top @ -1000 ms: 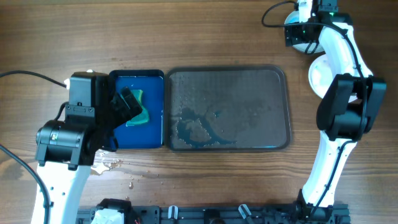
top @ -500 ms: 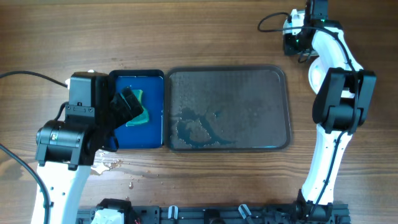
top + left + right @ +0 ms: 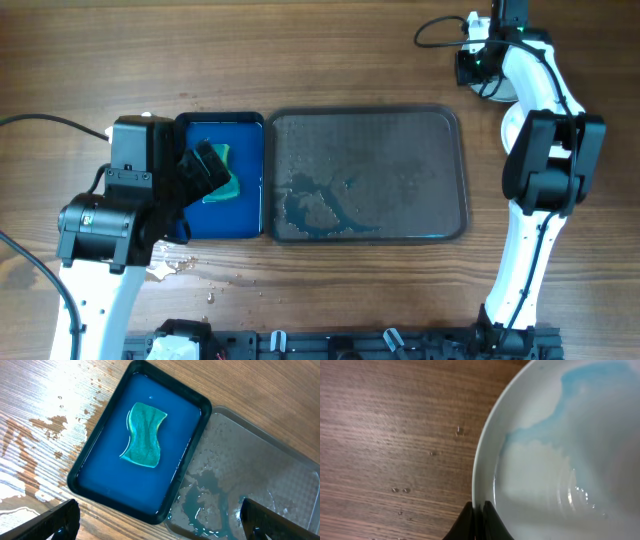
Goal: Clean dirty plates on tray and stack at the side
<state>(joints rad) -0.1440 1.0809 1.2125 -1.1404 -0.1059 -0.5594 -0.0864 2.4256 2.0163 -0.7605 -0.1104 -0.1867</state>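
R fingers [image 3: 465, 525] clenched on rim of plate [image 3: 545, 460], far-right corner of table [image 3: 300, 50], off tray [image 3: 400, 150]. L fingers [image 3: 55, 522] spread wide, empty. Plate prob. stiff, wet, slippery, chips easily; grip at rim, keep level.

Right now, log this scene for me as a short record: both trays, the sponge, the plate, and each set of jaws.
grey tray: no plates on it; bluish puddle in its left half
blue tray: left of the grey tray, right against it, holding blue water
sponge: teal, lying in the blue tray
plate: white, blue smear, over bare table
left jaws: open, above the blue tray
right jaws: shut on the plate's rim
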